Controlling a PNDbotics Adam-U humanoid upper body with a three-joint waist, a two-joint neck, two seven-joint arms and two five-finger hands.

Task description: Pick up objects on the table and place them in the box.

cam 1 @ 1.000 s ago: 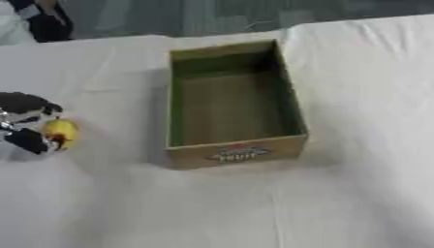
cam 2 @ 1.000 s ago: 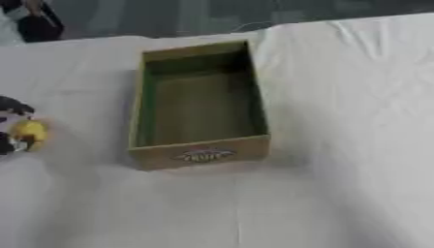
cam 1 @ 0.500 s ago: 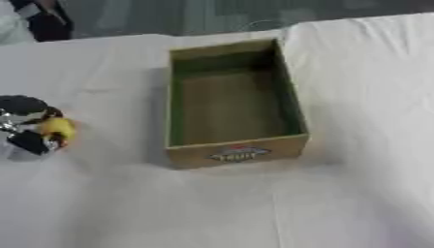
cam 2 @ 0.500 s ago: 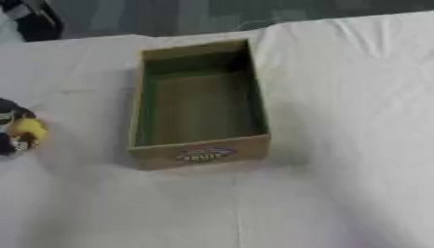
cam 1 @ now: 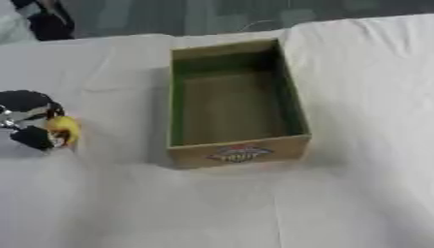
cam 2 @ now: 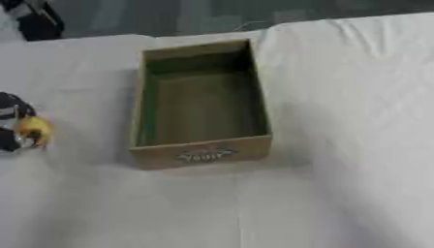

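Yellow object [cam 1: 64, 131] sits clamped in the left hand's [cam 1: 30, 126] curled fingers, well left of the open box [cam 1: 233, 155]. It could clip the box's near wall and drop outside.

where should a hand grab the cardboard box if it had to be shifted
Probably by the two long side walls of the cardboard box, coming from above. It stands upright with its top open and looks empty, so both long rims are exposed. The left hand, at the left edge, is curled round a yellow object, so it is busy.
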